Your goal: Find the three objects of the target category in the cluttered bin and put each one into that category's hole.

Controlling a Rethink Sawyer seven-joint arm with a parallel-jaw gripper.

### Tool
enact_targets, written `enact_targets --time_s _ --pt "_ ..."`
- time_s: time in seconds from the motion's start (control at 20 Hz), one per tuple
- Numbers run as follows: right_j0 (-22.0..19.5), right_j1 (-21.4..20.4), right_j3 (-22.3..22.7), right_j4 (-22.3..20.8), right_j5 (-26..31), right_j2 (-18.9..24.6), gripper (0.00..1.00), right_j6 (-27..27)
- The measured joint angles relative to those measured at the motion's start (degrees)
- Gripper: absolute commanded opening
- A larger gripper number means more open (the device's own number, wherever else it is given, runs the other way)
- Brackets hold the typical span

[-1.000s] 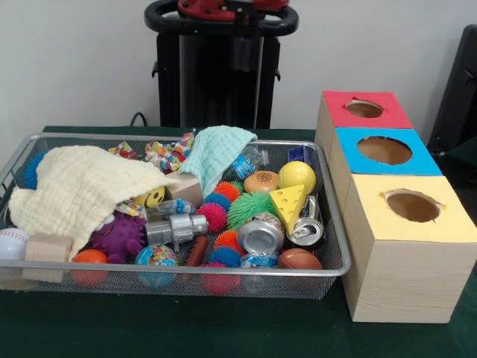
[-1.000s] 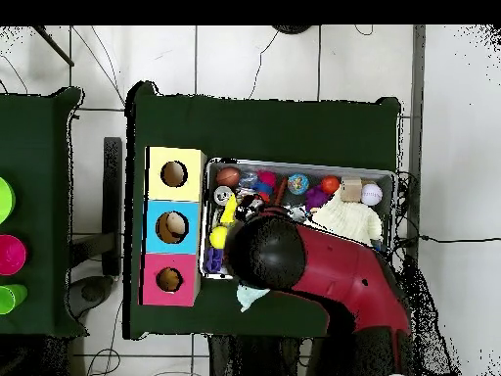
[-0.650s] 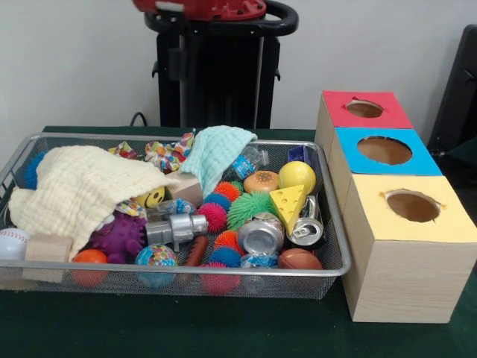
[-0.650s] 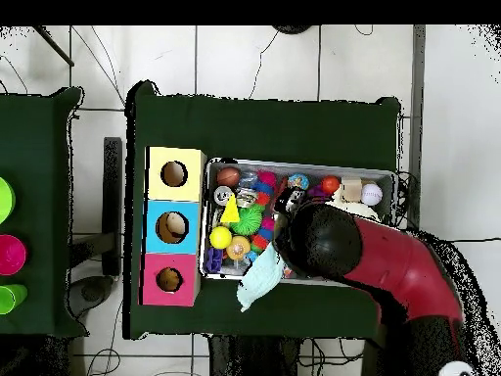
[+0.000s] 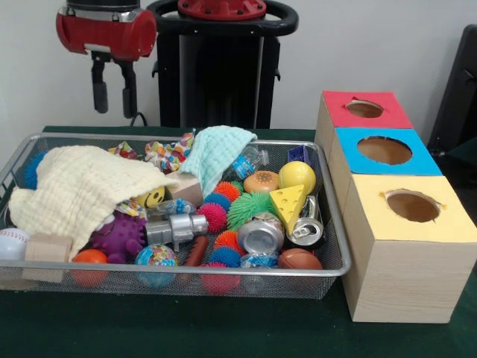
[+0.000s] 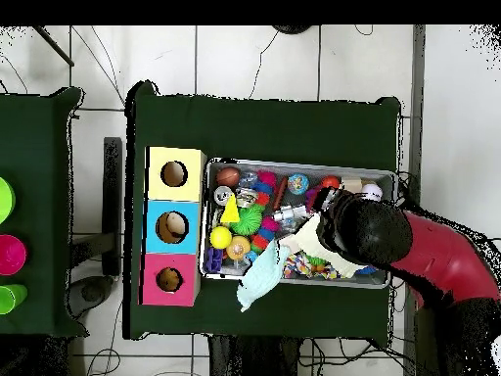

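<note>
A wire bin (image 5: 186, 271) holds a jumble of toys. Among them are a yellow cheese wedge (image 5: 288, 206), a yellow ball (image 5: 297, 176), a toy burger (image 5: 261, 181), two crushed cans (image 5: 261, 235), spiky balls (image 5: 250, 206) and a brown football (image 5: 298, 259). A cream cloth (image 5: 78, 190) covers the bin's left part, and a teal cloth (image 5: 216, 153) lies at its far side. My gripper (image 5: 114, 93) hangs open and empty, high above the middle of the bin's left part. In the overhead view the red arm (image 6: 367, 230) hides the gripper and the right part of the bin (image 6: 294, 164).
Beside the bin stand three wooden boxes with round holes in their tops: red (image 5: 365, 110), blue (image 5: 384, 151) and yellow (image 5: 412, 206). A baseball (image 5: 11, 242) and a wooden block (image 5: 48, 247) lie at the bin's near left. Green and pink round things (image 6: 6, 225) sit on another table.
The arm has swung along the bin, away from the boxes. The gripper, at the top middle of the front view before, now hangs at the upper left. Nothing in the bin has moved.
</note>
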Motion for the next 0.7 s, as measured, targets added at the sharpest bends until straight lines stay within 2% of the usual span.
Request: enact_targets --time_s 0.25,0.7 --pt "-2.44 0.71 -0.10 -2.55 -0.01 3.55 1.00 0.00" --pt "-3.36 1.03 -0.23 -6.14 0.00 6.48 1.00 0.00"
